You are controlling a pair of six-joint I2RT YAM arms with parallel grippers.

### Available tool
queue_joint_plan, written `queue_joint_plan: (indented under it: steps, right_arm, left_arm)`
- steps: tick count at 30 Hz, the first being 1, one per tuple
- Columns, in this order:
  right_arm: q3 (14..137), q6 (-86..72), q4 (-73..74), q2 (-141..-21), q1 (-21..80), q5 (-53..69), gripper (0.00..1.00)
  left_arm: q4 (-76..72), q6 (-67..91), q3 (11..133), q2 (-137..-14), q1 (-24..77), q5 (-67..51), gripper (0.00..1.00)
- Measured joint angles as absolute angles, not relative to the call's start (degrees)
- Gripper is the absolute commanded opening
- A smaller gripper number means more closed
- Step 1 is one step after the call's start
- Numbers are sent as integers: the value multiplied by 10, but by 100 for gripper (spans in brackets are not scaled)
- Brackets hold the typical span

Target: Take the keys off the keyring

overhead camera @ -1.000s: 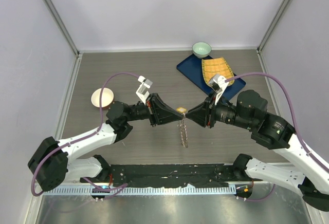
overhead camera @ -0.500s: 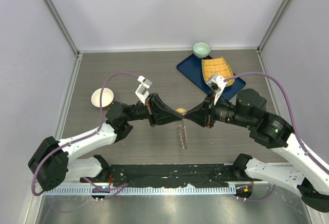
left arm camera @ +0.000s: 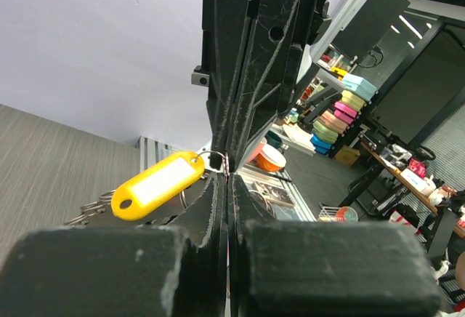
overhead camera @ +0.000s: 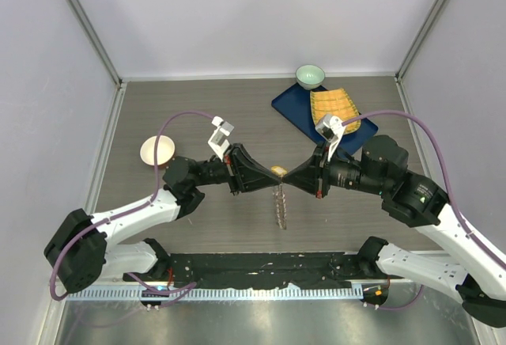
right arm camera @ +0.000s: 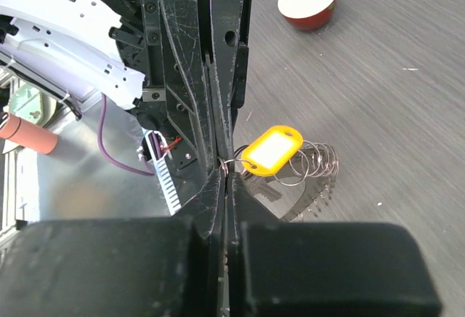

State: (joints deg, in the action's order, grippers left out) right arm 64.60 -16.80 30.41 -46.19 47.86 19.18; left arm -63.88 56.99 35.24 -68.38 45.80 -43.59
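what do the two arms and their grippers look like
The left arm and right arm have white shells with black joints. A purple cable loops along each. The left gripper and right gripper have black, scuffed, wedge-shaped fingers with a white camera bracket behind them.

left gripper (left arm camera: 224, 180) pinched shut, yellow tag (left arm camera: 158, 185) at tips, keys (left arm camera: 91, 211) beside it

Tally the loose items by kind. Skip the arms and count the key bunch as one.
bowls: 2 (green bowl, white bowl)
blue tray: 1
yellow woven mat: 1
yellow tag: 1
keyring with keys: 1
total: 6
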Motion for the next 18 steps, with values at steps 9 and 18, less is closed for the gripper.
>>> queue_joint_plan:
  steps: [9, 18]
  right_arm:
    - [646, -159, 308, -460, 478, 210, 1]
    - [667, -105, 388, -491, 477, 230, 1]
  left_arm:
    - [-611, 548, 371, -685, 457, -457, 69]
    - [-335, 336, 433, -622, 458, -461, 74]
